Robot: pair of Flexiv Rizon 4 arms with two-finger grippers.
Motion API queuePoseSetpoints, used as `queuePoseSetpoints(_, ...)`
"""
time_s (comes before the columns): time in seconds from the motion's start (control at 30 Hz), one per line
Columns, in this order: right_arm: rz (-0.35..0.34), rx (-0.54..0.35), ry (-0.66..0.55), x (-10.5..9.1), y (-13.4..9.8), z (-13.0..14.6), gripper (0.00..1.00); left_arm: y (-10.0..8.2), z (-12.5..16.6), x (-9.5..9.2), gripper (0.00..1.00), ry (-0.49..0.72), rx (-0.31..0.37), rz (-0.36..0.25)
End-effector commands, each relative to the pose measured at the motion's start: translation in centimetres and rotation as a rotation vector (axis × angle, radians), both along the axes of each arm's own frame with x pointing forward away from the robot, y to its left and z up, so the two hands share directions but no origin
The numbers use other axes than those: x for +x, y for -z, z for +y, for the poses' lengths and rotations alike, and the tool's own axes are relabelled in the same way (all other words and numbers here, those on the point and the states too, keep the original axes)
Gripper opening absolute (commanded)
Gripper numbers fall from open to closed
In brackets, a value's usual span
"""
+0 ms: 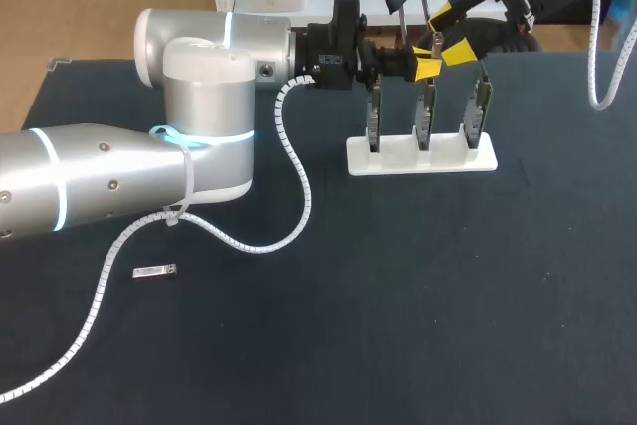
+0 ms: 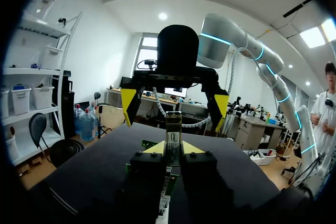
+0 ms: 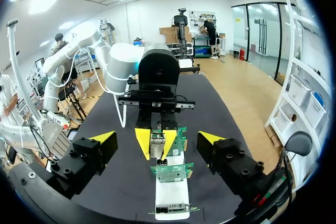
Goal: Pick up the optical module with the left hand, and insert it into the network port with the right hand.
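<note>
1. Two arms meet above the far side of our dark table. Our left arm comes in from the left and our right arm from the far right corner.
2. Our left gripper has its yellow-tipped fingers closed tightly on the optical module. They pinch it from both sides, and the silver body sticks out past the tips.
3. Held this way, the module is in the air, just above the green circuit boards.
4. Three of these boards stand upright in a row in a white stand on the table.
5. Our right gripper faces the left gripper head-on, close to it. Its fingers are spread wide and hold nothing. In the right wrist view the module sits ahead of it, in line with the gap between its fingers, and neither finger touches it.
6. One small silver part lies flat on the near left of the table, well apart from the stand and beside the left arm's white spiral cable.
</note>
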State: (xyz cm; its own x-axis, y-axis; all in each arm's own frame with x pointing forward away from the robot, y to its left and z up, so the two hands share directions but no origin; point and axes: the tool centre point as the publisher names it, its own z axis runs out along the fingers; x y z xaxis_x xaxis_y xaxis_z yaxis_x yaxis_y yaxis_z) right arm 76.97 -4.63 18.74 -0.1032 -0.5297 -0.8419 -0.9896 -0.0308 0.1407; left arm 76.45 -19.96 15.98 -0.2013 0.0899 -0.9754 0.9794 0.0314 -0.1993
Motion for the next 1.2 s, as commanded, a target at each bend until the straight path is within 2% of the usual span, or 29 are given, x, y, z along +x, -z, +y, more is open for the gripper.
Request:
queuePoseSetpoints(0.03, 0.003, 0.001, -0.012, 0.39, -0.02, 0.20, 1.00, 0.03, -0.02, 0.18, 0.00, 0.004, 0.000, 0.000)
queuePoseSetpoints(0.5, -0.005, 0.007, -0.015, 0.64, -0.22, 0.58, 1.00, 0.03, -0.02, 0.18, 0.00, 0.004, 0.000, 0.000)
queuePoseSetpoints(0.53, -0.006, 0.008, -0.016, 0.64, -0.22, 0.58, 0.76, 0.03, -0.02, 0.18, 0.00, 0.004, 0.000, 0.000)
queuePoseSetpoints(0.57, -0.006, 0.008, -0.017, 0.65, -0.21, 0.58, 0.40, 0.03, -0.02, 0.18, 0.00, 0.004, 0.000, 0.000)
queuePoseSetpoints(0.63, -0.007, 0.010, -0.022, 0.60, -0.17, 0.57, 0.00, 0.03, -0.02, 0.18, 0.00, 0.004, 0.000, 0.000)
queuePoseSetpoints(1.2, -0.005, 0.006, -0.032, 0.59, 0.05, 0.66, 0.00, 0.03, -0.02, 0.18, 0.00, 0.004, 0.000, 0.000)
